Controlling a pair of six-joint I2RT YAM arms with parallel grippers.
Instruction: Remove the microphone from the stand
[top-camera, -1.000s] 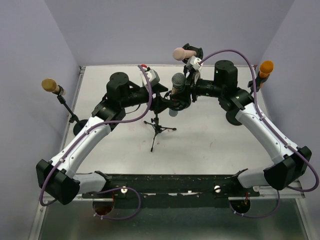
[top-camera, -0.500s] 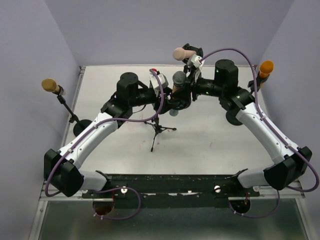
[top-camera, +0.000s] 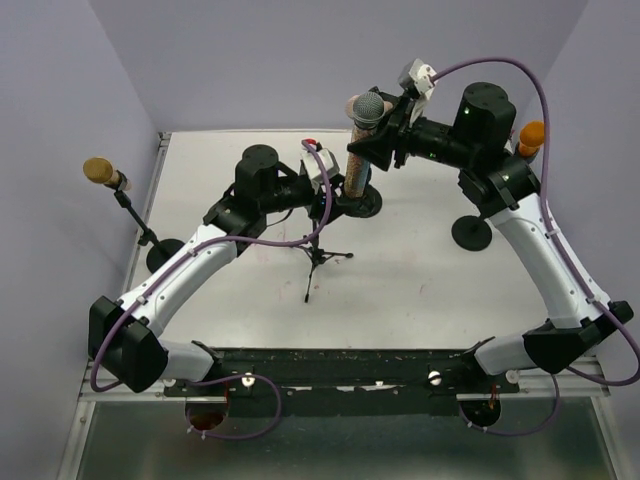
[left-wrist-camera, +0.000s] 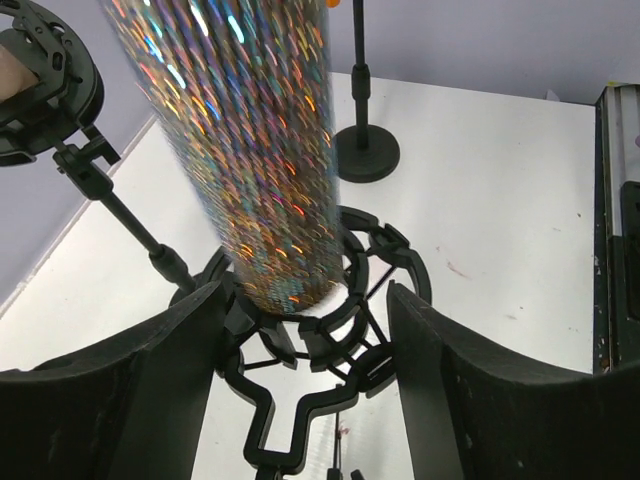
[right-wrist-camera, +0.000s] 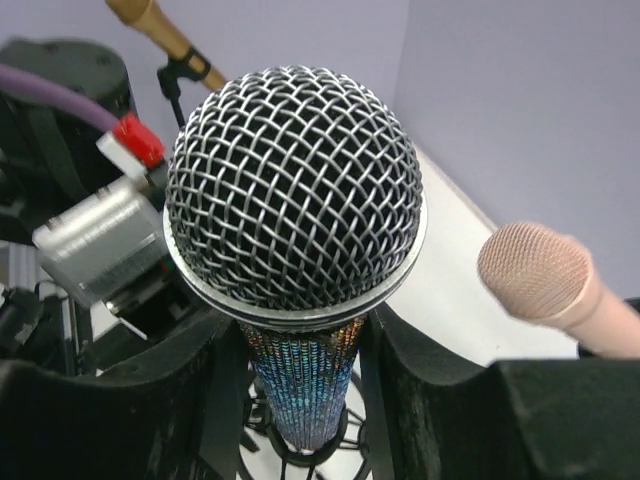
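The microphone has a silver mesh head (top-camera: 368, 108) and a glittery body (top-camera: 357, 168). My right gripper (top-camera: 375, 148) is shut on the body just under the head, shown close in the right wrist view (right-wrist-camera: 300, 375), and holds it upright and raised. The black tripod stand (top-camera: 315, 258) stands mid-table. My left gripper (top-camera: 335, 205) is open, with its fingers on both sides of the stand's ring-shaped holder (left-wrist-camera: 335, 310). In the left wrist view the body's lower end (left-wrist-camera: 285, 285) is at the holder's ring; I cannot tell whether it is out.
A tan microphone (top-camera: 100, 170) stands on a stand at the left edge. An orange one (top-camera: 531, 133) is at the right, its round base (top-camera: 471, 233) below it. A pink one (right-wrist-camera: 540, 275) is at the back, its base (top-camera: 368, 205) near the holder.
My right arm has lifted the microphone up and toward the back. My left gripper moved slightly right at the stand's holder and stays there.
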